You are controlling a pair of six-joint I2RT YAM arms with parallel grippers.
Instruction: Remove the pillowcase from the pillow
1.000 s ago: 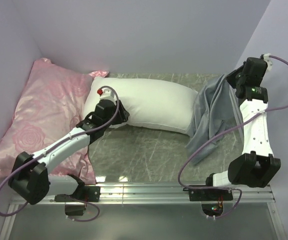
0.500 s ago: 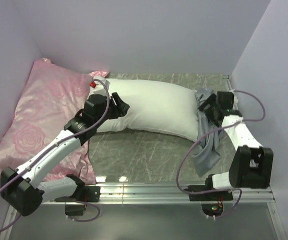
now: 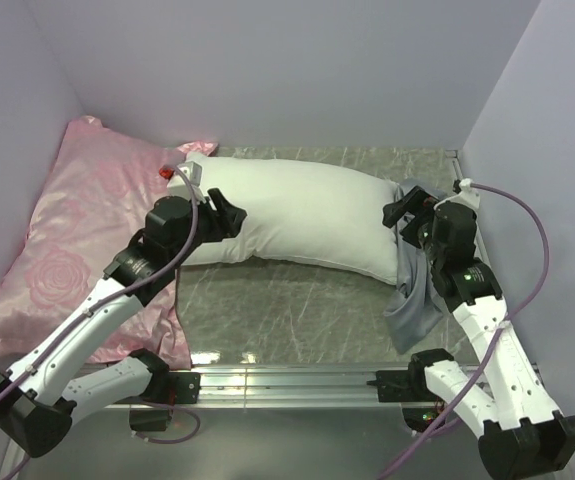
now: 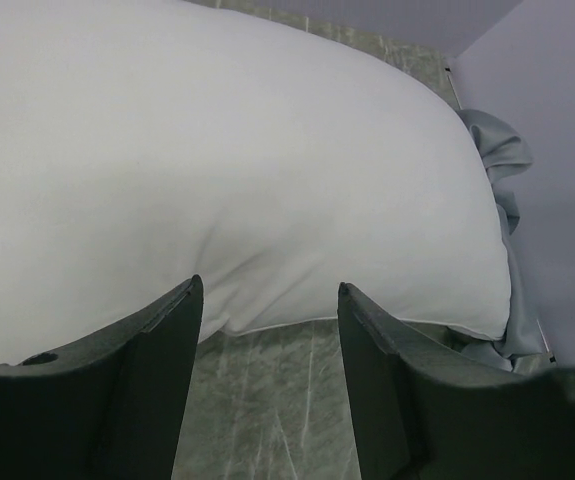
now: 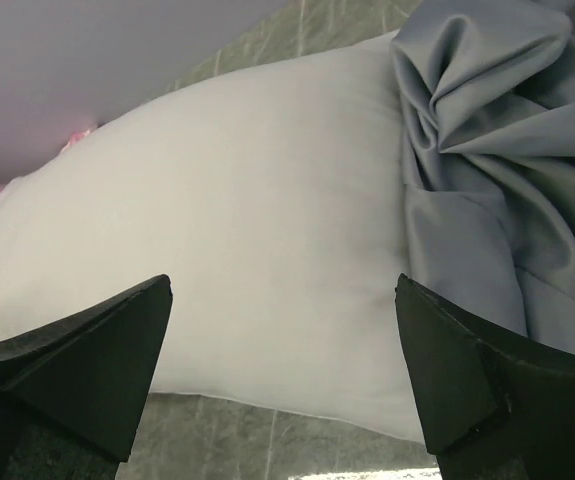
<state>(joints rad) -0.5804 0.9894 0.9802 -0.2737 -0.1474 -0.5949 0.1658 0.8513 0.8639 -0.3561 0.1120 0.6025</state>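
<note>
Top external: white pillow, grey pillowcase against its end.

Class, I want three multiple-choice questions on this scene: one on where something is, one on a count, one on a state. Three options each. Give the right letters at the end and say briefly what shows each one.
1. Where is the grey pillowcase?
A. Bunched at the right end of the white pillow
B. Pulled over the whole pillow
C. Held up in the air

2. How many pillows are in view?
A. One
B. Two
C. Three

3. How do the jaws of the right gripper stand?
A. Shut on the pillowcase
B. Wide apart, holding nothing
C. Shut on a corner of the pillow

Answers:
1 A: the grey cloth lies crumpled against the pillow's right end, and the rest of the pillow is bare.
2 B: only the white pillow and the pink pillow at the left can be seen.
3 B: the right wrist view shows both jaws far apart with nothing between them.
</note>
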